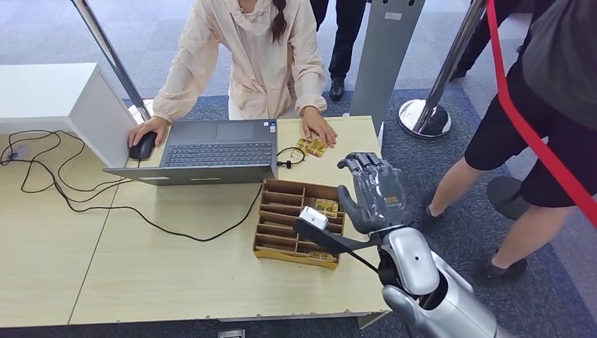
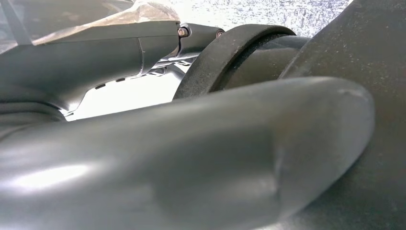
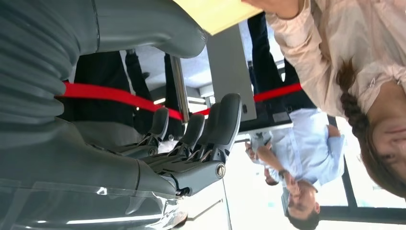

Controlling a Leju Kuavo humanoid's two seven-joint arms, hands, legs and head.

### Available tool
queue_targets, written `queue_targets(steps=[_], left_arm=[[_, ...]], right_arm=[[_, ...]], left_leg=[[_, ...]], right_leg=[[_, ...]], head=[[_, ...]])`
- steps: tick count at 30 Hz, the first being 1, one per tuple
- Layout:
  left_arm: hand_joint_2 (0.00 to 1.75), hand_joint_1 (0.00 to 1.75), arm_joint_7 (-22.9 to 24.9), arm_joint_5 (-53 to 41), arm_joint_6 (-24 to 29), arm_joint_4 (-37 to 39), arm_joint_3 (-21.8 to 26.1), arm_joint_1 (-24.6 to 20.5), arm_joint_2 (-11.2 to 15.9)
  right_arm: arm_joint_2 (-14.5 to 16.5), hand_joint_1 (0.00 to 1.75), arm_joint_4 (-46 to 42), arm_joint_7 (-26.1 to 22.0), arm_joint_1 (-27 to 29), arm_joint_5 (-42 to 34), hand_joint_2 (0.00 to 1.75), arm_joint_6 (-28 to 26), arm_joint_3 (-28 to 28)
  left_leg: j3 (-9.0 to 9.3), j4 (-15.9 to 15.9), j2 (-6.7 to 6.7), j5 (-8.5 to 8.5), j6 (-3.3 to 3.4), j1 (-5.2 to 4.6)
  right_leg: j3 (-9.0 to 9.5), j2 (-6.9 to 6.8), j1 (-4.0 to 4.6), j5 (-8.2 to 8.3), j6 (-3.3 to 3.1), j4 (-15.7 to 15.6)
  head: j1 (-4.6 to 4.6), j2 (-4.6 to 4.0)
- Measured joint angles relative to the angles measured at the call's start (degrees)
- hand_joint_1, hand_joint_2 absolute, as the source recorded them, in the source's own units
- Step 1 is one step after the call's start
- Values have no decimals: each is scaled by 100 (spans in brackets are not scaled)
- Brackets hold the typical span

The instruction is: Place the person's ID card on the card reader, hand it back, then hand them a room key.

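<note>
Gold-coloured cards (image 1: 312,146) lie under the person's hand (image 1: 318,129), well apart from the raised, empty, spread right hand (image 1: 372,191), so a handover could be fumbled.

High head view down over table (image 1: 176,282); close wrist views

Table (image 1: 176,282) pale wood. On it: grey laptop (image 1: 211,151), black mouse (image 1: 143,146), black cable (image 1: 84,204), brown compartment tray (image 1: 278,225). Right hand (image 1: 371,193) dark grey, arm silver. Person's jacket (image 1: 246,63) pale pink. Red ribbon (image 1: 535,134) rt of table.
</note>
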Motion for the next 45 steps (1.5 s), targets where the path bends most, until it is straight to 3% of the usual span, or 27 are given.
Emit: queue_targets(steps=[8, 19, 26, 29, 32, 40, 42, 45], left_arm=[[0, 0, 0, 0, 14, 0, 1, -1, -1], [0, 0, -28, 0, 35, 0, -1, -1, 0], [0, 0, -125, 0, 50, 0, -2, -1, 20], [0, 0, -184, 0, 66, 2, -2, -1, 36], [0, 0, -308, 0, 63, 5, -2, 0, 100], [0, 0, -510, 0, 61, 13, -8, 0, 368], [0, 0, -498, 0, 66, 13, -8, 1, 390], [0, 0, -494, 0, 68, 13, -8, 1, 422]], right_arm=[[-262, 29, -420, -14, 198, 91, 175, 33, -51], [-323, 16, -372, -450, 650, -312, 175, -281, 43], [-386, 16, -306, -841, 684, -715, 175, 47, 159], [-407, 22, -268, -1056, 653, -908, 175, 317, 265], [-422, 38, -220, -1260, 598, -996, 175, 460, 378], [-501, 125, -111, -1564, 466, -1082, 175, 651, 600], [-519, 130, -99, -1578, 448, -1092, 175, 685, 646], [-546, 116, -94, -1588, 441, -1126, 175, 698, 705]], left_leg=[[-1, 0, 0, 0, 0, 0], [-2, -1, -1, 0, 0, 0], [-2, -1, -1, 0, 0, 0], [-2, -1, -1, 0, 0, 0], [-2, -2, -1, 0, 0, 1], [-2, -2, -1, 0, 0, 1], [-2, -2, -1, 0, 0, 1], [-2, -1, -1, 0, 0, 0]], right_leg=[[0, 0, 0, 0, 0, 0], [1, 0, 0, 0, 0, 0], [2, 0, 0, 0, 0, 0], [2, 0, 0, 0, 0, 0], [2, 0, 1, 0, 0, 0], [2, 0, 1, -1, 0, 2], [2, 0, 1, -1, 0, 1], [2, 0, 1, -1, 0, 1]], head=[[-1, 0], [0, 0], [0, 0], [-1, -1], [-1, 0], [0, 0], [1, 0], [1, 0]])
